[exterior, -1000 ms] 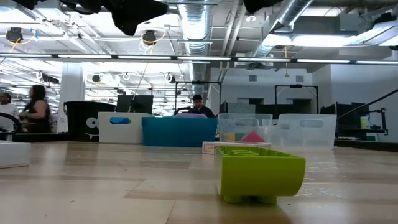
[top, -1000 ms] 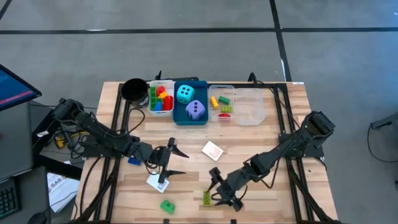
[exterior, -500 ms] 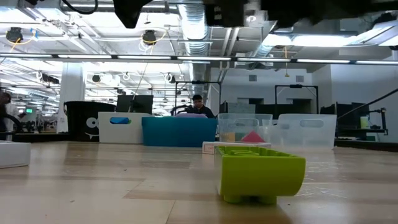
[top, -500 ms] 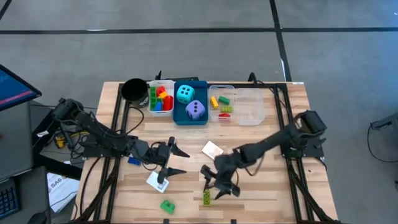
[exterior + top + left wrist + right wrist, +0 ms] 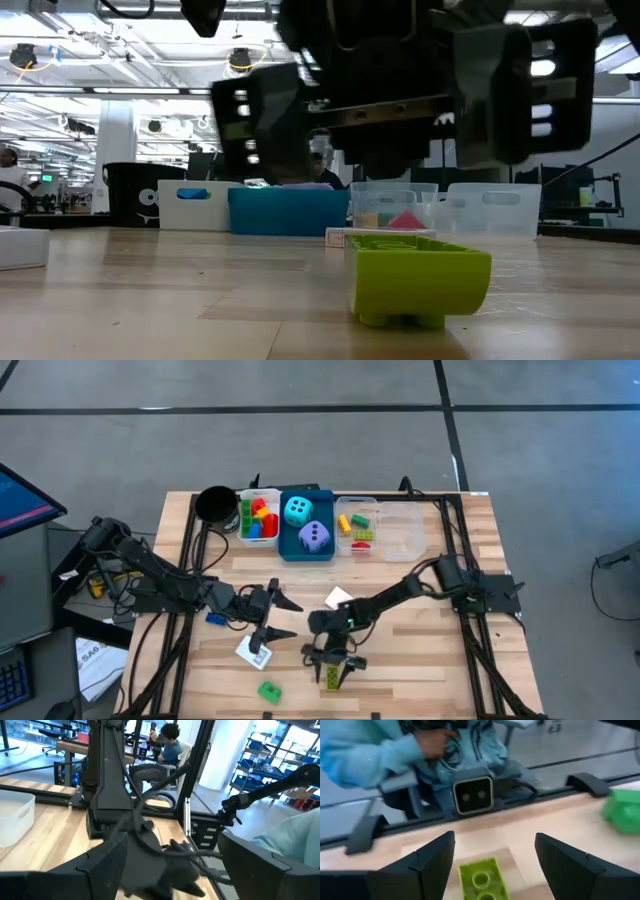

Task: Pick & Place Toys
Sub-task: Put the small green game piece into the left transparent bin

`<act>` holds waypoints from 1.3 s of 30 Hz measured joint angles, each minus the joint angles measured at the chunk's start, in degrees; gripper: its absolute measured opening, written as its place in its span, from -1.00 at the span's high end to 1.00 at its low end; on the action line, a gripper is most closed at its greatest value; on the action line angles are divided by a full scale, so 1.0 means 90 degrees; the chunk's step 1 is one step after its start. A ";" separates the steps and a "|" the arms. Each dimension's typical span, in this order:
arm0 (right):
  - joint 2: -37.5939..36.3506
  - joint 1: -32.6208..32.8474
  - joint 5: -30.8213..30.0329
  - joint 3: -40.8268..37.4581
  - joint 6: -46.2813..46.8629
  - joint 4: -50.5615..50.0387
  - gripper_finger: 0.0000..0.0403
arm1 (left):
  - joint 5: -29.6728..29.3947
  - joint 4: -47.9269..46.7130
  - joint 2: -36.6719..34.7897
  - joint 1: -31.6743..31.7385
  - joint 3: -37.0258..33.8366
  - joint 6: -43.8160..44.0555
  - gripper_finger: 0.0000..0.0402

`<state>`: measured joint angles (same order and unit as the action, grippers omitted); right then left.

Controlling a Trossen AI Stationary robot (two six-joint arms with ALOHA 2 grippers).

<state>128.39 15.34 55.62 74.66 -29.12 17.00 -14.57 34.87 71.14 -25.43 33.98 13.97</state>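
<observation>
A lime green brick (image 5: pixel 331 678) lies flat near the table's front edge, large in the low view (image 5: pixel 420 275). My right gripper (image 5: pixel 332 664) hangs open just above and behind it, pointing toward the near edge. In the right wrist view the brick (image 5: pixel 481 881) shows low between the two fingers, apart from both. A darker green brick (image 5: pixel 268 691) lies to the left. Two white cards (image 5: pixel 253 650) (image 5: pixel 340 598) lie flat on the wood. My left gripper (image 5: pixel 281 616) waits open above the table, left of centre, with nothing in it.
At the back stand a black cup (image 5: pixel 214 503), a white tray (image 5: pixel 246 530) with bricks, a blue tray (image 5: pixel 284 540) holding a cyan die (image 5: pixel 297 511) and a purple die (image 5: pixel 315 538), and a clear tray (image 5: pixel 405 532). A person sits beyond the near edge (image 5: pixel 365 755).
My right gripper has swung from the lime brick's right side toward the table's left and come down, turning until it points at the near edge, with its fingers now on either side of the brick's far end. The brick has stayed put.
</observation>
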 joint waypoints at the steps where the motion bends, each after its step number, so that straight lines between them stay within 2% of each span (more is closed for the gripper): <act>1: 0.0098 0.0010 0.0143 0.0164 0.0000 -0.0137 -0.35 | 0.0000 -0.0020 -0.0002 0.0000 0.0000 -0.0004 -0.50; 6: 0.0219 0.0036 0.0409 0.0519 -0.0534 -0.1057 -0.35 | 0.0002 -0.0142 -0.0028 -0.0002 0.0000 -0.0005 -0.50; 11: 0.0197 0.0016 0.0335 0.0514 -0.1126 -0.1109 -0.34 | 0.0002 -0.0356 -0.0028 -0.0002 0.0000 -0.0002 -0.50; 25: 0.0251 -0.0010 0.0294 0.0511 -0.1944 -0.1369 -0.34 | 0.0005 -0.0383 -0.0023 -0.0015 0.0000 0.0001 -0.50; 39: 0.0249 0.0057 -0.0277 0.0510 -0.2285 -0.1523 -0.34 | 0.0007 -0.0481 -0.0021 -0.0015 0.0000 0.0001 -0.50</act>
<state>130.63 15.85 53.12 79.26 -49.69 3.29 -14.50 30.54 70.96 -25.56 33.98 13.98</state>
